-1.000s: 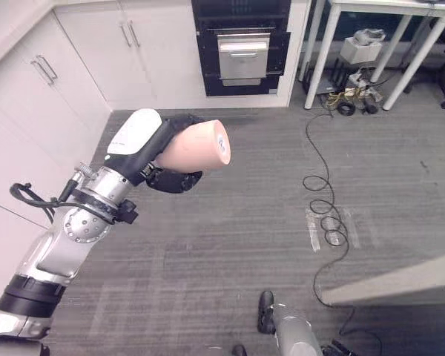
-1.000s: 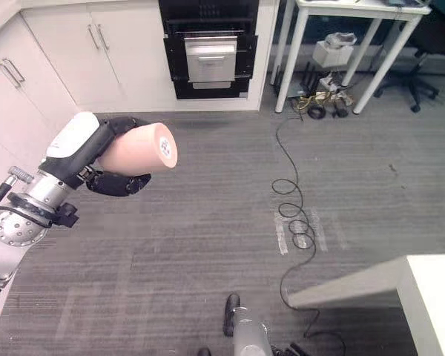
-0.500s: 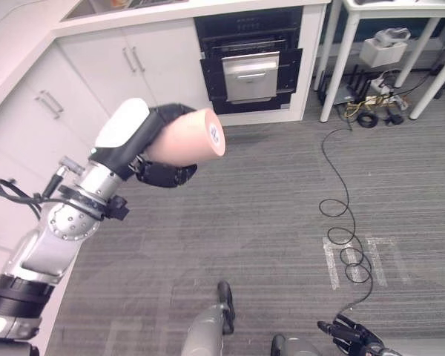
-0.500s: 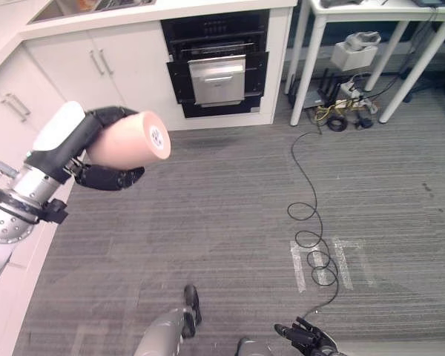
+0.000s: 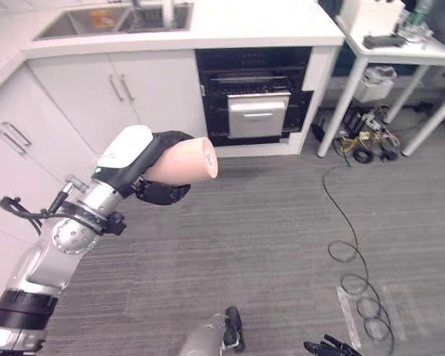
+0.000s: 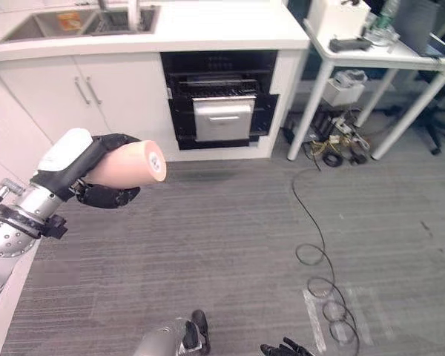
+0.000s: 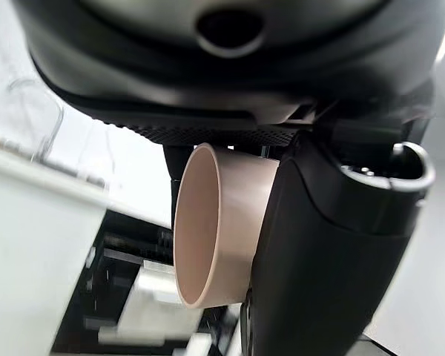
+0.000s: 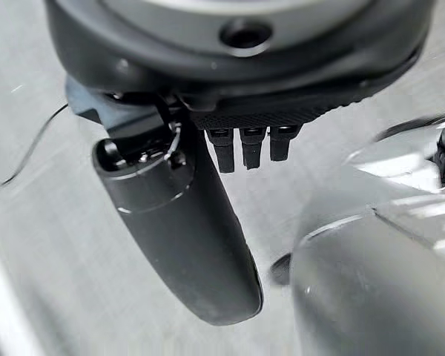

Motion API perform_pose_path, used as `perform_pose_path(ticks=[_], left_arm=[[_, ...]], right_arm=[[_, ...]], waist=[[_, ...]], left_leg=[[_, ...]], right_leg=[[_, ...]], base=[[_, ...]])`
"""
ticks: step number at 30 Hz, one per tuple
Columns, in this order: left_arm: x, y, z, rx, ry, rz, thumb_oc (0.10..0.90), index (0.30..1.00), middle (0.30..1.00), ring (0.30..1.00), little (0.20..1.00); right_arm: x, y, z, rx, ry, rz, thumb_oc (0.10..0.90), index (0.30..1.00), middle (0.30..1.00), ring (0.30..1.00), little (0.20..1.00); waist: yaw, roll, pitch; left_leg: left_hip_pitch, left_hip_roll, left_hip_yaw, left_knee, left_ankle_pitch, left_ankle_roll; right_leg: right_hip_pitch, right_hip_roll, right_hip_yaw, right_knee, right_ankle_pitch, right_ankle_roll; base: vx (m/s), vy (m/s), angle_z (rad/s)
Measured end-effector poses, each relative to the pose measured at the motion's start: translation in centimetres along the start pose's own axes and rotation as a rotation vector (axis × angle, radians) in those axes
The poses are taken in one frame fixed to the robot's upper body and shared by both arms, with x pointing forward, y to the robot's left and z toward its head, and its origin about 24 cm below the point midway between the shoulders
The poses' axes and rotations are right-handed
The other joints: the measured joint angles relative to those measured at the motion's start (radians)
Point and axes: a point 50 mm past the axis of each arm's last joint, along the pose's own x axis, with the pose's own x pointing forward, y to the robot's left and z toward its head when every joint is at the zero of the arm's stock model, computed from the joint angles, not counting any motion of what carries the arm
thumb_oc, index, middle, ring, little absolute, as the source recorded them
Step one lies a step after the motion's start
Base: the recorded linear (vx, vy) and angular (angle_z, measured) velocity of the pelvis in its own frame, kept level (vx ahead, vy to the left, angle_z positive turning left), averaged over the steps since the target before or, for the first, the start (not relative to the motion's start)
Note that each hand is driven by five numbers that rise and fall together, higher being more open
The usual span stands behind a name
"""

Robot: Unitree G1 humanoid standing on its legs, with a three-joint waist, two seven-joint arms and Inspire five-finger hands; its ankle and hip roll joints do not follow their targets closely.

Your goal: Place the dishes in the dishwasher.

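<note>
My left hand [image 5: 157, 191] is raised over the grey floor, shut on a pale pink cup [image 5: 182, 159]. The cup lies sideways, its base toward the dishwasher. In the left wrist view the cup [image 7: 215, 222] sits between the thumb [image 7: 326, 245] and the palm, with its open mouth showing. The dark built-in dishwasher [image 5: 256, 111], with a silver front panel, stands under the counter some way beyond the cup. My right hand [image 5: 330, 347] hangs low at the near edge with fingers spread; its thumb [image 8: 178, 222] sticks out straight, holding nothing.
White cabinets [image 5: 74, 96] run along the left under a white counter with a steel sink [image 5: 111, 18]. A white table [image 5: 400, 52] stands at the right, with boxes and cables under it. Grey floor [image 5: 282, 222] stretches between me and the dishwasher.
The camera has tilted up and shifted: counter and sink are now in view and the dishwasher sits lower in the picture. The left hand still holds the cup aloft.
</note>
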Motion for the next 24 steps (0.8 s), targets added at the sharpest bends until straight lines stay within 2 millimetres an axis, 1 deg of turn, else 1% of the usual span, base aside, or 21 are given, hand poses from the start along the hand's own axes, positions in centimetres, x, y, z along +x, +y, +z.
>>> perform_pose_path(ticks=[1,2,3,4,6,7,8,9,10,11,12,13,15,16,17,18,19,20,21,23,24], left_arm=[[0.1,0.5,0.1,0.024,-0.011,-0.001,0.400,0.300,0.300,0.300,0.300],[0.3,0.7,0.2,0.030,-0.019,0.001,0.400,0.300,0.300,0.300,0.300],[0.6,0.9,0.5,0.041,-0.034,-0.004,0.400,0.300,0.300,0.300,0.300],[0.7,1.2,0.9,0.062,-0.053,-0.010,0.400,0.300,0.300,0.300,0.300],[1.1,1.1,1.4,0.051,-0.074,-0.007,0.400,0.300,0.300,0.300,0.300],[1.7,1.8,1.8,0.083,-0.100,-0.003,0.400,0.300,0.300,0.300,0.300],[2.0,2.4,2.3,0.107,-0.125,0.001,0.400,0.300,0.300,0.300,0.300],[2.2,2.8,2.6,0.123,-0.138,0.012,0.400,0.300,0.300,0.300,0.300],[2.1,1.9,2.1,0.100,-0.102,-0.016,0.400,0.300,0.300,0.300,0.300],[2.1,1.7,2.0,0.106,-0.097,-0.036,0.400,0.300,0.300,0.300,0.300],[2.0,1.7,1.8,0.118,-0.092,-0.051,0.400,0.300,0.300,0.300,0.300],[1.5,1.2,1.0,0.119,-0.055,-0.079,0.400,0.300,0.300,0.300,0.300],[0.9,0.6,0.1,0.108,-0.008,-0.107,0.400,0.300,0.300,0.300,0.300],[0.3,-0.1,-0.2,0.081,0.015,-0.120,0.400,0.300,0.300,0.300,0.300],[0.1,-0.2,0.0,0.083,0.008,-0.129,0.400,0.300,0.300,0.300,0.300],[-0.1,0.0,0.3,0.071,0.000,-0.122,0.400,0.300,0.300,0.300,0.300],[-0.5,0.0,0.3,0.057,0.005,-0.116,0.400,0.300,0.300,0.300,0.300],[-0.6,0.0,0.4,0.057,0.004,-0.119,0.400,0.300,0.300,0.300,0.300],[-0.5,0.2,0.6,0.061,-0.007,-0.110,0.400,0.300,0.300,0.300,0.300],[-0.3,0.8,1.0,0.054,-0.026,-0.092,0.400,0.300,0.300,0.300,0.300],[-0.3,1.1,1.4,0.028,-0.043,-0.065,0.400,0.300,0.300,0.300,0.300]], right_arm=[[0.1,0.1,1.0,-0.010,-0.040,0.004,0.800,0.900,0.900,0.900,0.900],[0.1,-0.1,1.6,-0.004,-0.067,0.001,0.800,0.900,0.900,0.900,0.900],[0.1,-0.4,2.3,0.011,-0.093,-0.012,0.800,0.900,0.900,0.900,0.900],[0.1,-0.4,2.8,0.054,-0.114,-0.012,0.800,0.900,0.900,0.900,0.900],[0.1,-0.5,3.1,0.058,-0.130,-0.009,0.800,0.900,0.900,0.900,0.900],[0.3,0.3,2.9,0.076,-0.125,0.011,0.800,0.900,0.900,0.900,0.900],[0.2,0.1,2.6,0.088,-0.122,0.013,0.800,0.900,0.900,0.900,0.900],[0.2,-0.1,2.5,0.127,-0.125,0.005,0.800,0.900,0.900,0.900,0.900],[0.0,-1.0,1.9,0.175,-0.120,-0.024,0.800,0.900,0.900,0.900,0.900],[0.0,-1.0,1.7,0.175,-0.109,-0.029,0.800,0.900,0.900,0.900,0.900],[-0.1,-1.2,1.2,0.177,-0.081,-0.043,0.800,0.900,0.900,0.900,0.900],[-0.3,-1.7,-0.4,0.185,-0.018,-0.067,0.800,0.900,0.900,0.900,0.900],[-0.6,-1.8,-1.6,0.164,0.031,-0.071,0.800,0.900,0.900,0.900,0.900],[-1.0,-2.4,-2.3,0.156,0.057,-0.087,0.800,0.900,0.900,0.900,0.900],[-1.0,-2.5,-2.4,0.150,0.062,-0.088,0.800,0.900,0.900,0.900,0.900],[-0.8,-2.3,-1.8,0.113,0.056,-0.077,0.800,0.900,0.900,0.900,0.900],[-0.7,-2.4,-1.0,0.074,0.044,-0.070,0.800,0.900,0.900,0.900,0.900],[-0.6,-2.6,-0.4,0.061,0.025,-0.070,0.800,0.900,0.900,0.900,0.900],[-0.5,-2.9,1.1,0.043,-0.024,-0.068,0.800,0.900,0.900,0.900,0.900],[-0.5,-3.2,1.7,0.033,-0.048,-0.068,0.800,0.900,0.900,0.900,0.900],[-0.7,-3.8,2.0,0.026,-0.054,-0.083,0.800,0.900,0.900,0.900,0.900]], waist=[[-0.002,0.026,0.017],[-0.017,0.049,0.033],[-0.056,0.075,0.041],[-0.080,0.075,0.042],[-0.086,0.069,0.045],[-0.113,-0.011,0.060],[-0.122,0.006,0.055],[-0.116,0.009,0.060],[-0.095,-0.025,0.068],[-0.105,-0.021,0.066],[-0.105,-0.022,0.066],[-0.101,-0.018,0.067],[-0.099,-0.017,0.066],[-0.113,0.019,0.060],[-0.109,0.028,0.055],[-0.110,0.024,0.054],[-0.108,0.019,0.051],[-0.106,0.017,0.047],[-0.112,0.013,0.045],[-0.115,-0.002,0.042],[-0.091,0.006,0.036]], left_leg=[[0.044,-0.009,-0.022,-0.051,-0.003,0.014],[0.065,-0.009,-0.039,-0.085,0.018,-0.012],[0.094,-0.012,-0.069,-0.137,0.036,-0.034],[0.118,-0.018,-0.075,-0.181,0.047,-0.048],[0.141,-0.024,-0.075,-0.202,0.034,-0.087],[0.063,-0.011,-0.117,0.108,-0.108,-0.100],[0.033,0.023,-0.194,0.218,-0.164,-0.102],[0.022,0.022,-0.237,0.257,-0.247,-0.061],[0.067,-0.004,-0.241,0.266,-0.279,-0.096],[0.073,0.003,-0.245,0.239,-0.273,-0.101],[0.087,0.005,-0.256,0.215,-0.269,-0.108],[0.147,0.020,-0.258,0.141,-0.260,-0.128],[0.234,0.036,-0.252,0.058,-0.249,-0.168],[0.311,0.080,-0.250,-0.018,-0.239,-0.198],[0.350,0.102,-0.239,-0.065,-0.222,-0.229],[0.397,0.118,-0.211,-0.115,-0.165,-0.301],[0.430,0.122,-0.191,-0.141,-0.110,-0.329],[0.441,0.125,-0.172,-0.141,-0.067,-0.324],[0.427,0.130,-0.162,-0.088,0.011,-0.333],[0.331,0.171,-0.119,0.130,0.086,-0.348],[0.245,0.230,-0.100,0.324,0.131,-0.330]], right_leg=[[-0.101,0.015,-0.031,0.043,-0.015,-0.033],[-0.156,0.020,-0.073,0.037,-0.043,-0.073],[-0.244,0.022,-0.142,-0.049,-0.041,-0.104],[-0.317,0.015,-0.184,-0.176,-0.025,-0.129],[-0.349,0.013,-0.210,-0.366,0.022,-0.168],[-0.377,-0.056,-0.150,-0.554,0.116,-0.113],[-0.398,-0.069,-0.113,-0.588,0.161,-0.058],[-0.412,-0.080,-0.103,-0.626,0.203,-0.025],[-0.479,-0.143,-0.073,-0.616,0.246,-0.101],[-0.487,-0.140,-0.078,-0.619,0.264,-0.117],[-0.501,-0.137,-0.081,-0.603,0.274,-0.114],[-0.473,-0.106,-0.097,-0.597,0.291,-0.124],[-0.382,-0.080,-0.138,-0.652,0.341,-0.164],[-0.359,-0.048,-0.155,-0.607,0.328,-0.179],[-0.352,-0.030,-0.163,-0.574,0.287,-0.205],[-0.345,-0.023,-0.184,-0.532,0.237,-0.247],[-0.341,-0.022,-0.199,-0.507,0.217,-0.270],[-0.330,-0.018,-0.196,-0.506,0.207,-0.279],[-0.307,-0.013,-0.210,-0.485,0.179,-0.301],[-0.248,-0.011,-0.222,-0.521,0.124,-0.328],[-0.186,0.017,-0.224,-0.577,0.105,-0.313]], base=[[0.33,0.000,-0.06],[0.29,-0.105,0.30],[0.29,-0.211,0.56],[0.30,-0.248,0.53],[0.26,-0.273,0.30],[0.34,-0.383,0.55],[0.32,-0.327,0.55],[0.50,-0.499,0.00],[0.44,-0.406,0.08],[0.48,-0.437,0.11],[0.52,-0.501,0.34],[0.40,-0.393,0.07],[0.38,-0.334,0.01],[0.44,-0.337,0.02],[0.46,-0.371,-0.04],[0.38,-0.326,-0.25],[0.33,-0.382,-0.32],[0.35,-0.433,-0.27],[0.33,-0.424,-0.03],[0.22,-0.246,0.10],[0.34,-0.127,-0.19]])
